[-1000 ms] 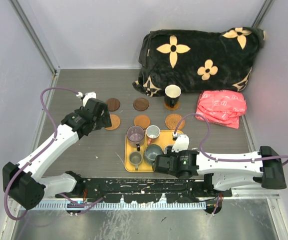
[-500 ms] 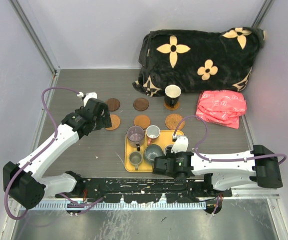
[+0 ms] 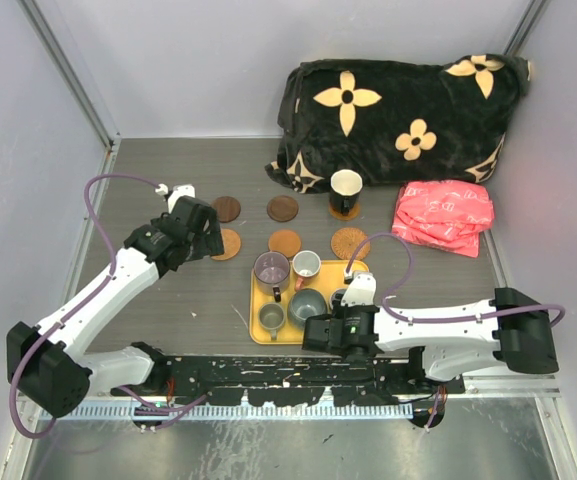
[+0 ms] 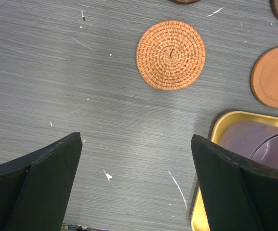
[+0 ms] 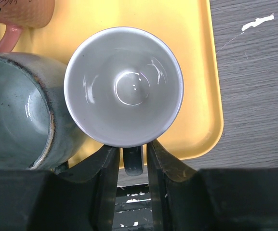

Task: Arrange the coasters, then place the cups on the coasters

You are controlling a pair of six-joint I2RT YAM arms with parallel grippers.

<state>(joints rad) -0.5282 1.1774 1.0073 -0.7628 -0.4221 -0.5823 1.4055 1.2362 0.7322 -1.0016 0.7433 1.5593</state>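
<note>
Closing in on the handle point(image 5: 132, 162) of a grey cup point(image 5: 124, 86), the right hand point(image 5: 133, 155) is bracketing it with one finger on each side, narrowed almost to the handle's width; whether the pads are already pressing it cannot be told. The cup is standing upright in the near right corner of the yellow tray point(image 5: 199, 120), touching a larger blue-grey cup point(image 5: 13, 115) on its left, with a pink-handled cup point(image 5: 20, 12) behind that. Compared with a second ago, the right arm is lying farther left along the near edge of the worktop point(image 4: 57, 72), its elbow drawn in toward the tray. The left hand point(image 4: 139, 185) is hanging where it was, fingers spread wide and holding nothing, above bare worktop. A wicker coaster point(image 4: 171, 54) and an orange-brown coaster point(image 4: 273, 77) are lying beyond it, and the purple cup point(image 4: 261, 144) is showing at a corner of the tray. The black cup point(image 3: 346, 188) is sitting on a coaster at the back, unmoved, just in front of the flowered blanket point(image 3: 398, 100).
</note>
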